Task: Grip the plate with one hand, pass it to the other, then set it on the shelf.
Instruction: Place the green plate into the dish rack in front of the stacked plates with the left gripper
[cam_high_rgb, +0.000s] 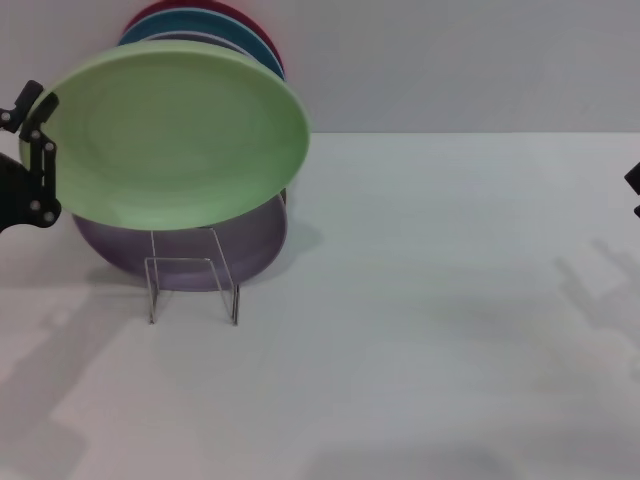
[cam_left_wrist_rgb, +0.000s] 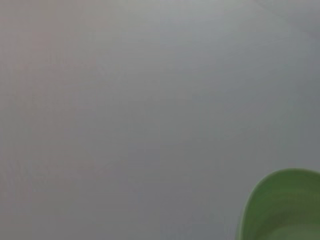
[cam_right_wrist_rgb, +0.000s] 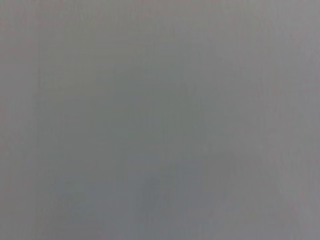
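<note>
Clearly Held: Mint Plate at the Left Fingers, Above the Rack

A broad, flat white table (cam_high_rgb: 430, 330) is seen filling most of the head view, with a plain pale wall behind it. Next in size, the round, matte, pale mint-green dinner plate (cam_high_rgb: 175, 135) is held up off the table at the left, tilted so that its shallow face is turned toward the camera. Its left rim is met by the black two-fingered left gripper (cam_high_rgb: 42, 120); the fingers (cam_high_rgb: 45, 150) are closed onto that rim edge, one in front of and one behind it, so the plate extends away from them to the right. In the left wrist view only a curved piece of the plate (cam_left_wrist_rgb: 285, 210) is shown in one corner against a grey background.

Behind and below the mint plate, a round lilac plate (cam_high_rgb: 190, 255) is seen standing on edge, and behind the mint plate's top the rims of a blue plate (cam_high_rgb: 215, 25) and a red plate (cam_high_rgb: 200, 8) are partly visible. The small metal wire plate rack (cam_high_rgb: 192, 285) stands on the table under the mint plate, its thin legs in front of the lilac plate; the mint plate is not resting in it.

Only a small black part of the right gripper (cam_high_rgb: 633, 185) is shown at the right edge, well apart from the plate; whether its fingers are open cannot be told. A blank grey field is all that is shown in the right wrist view.
</note>
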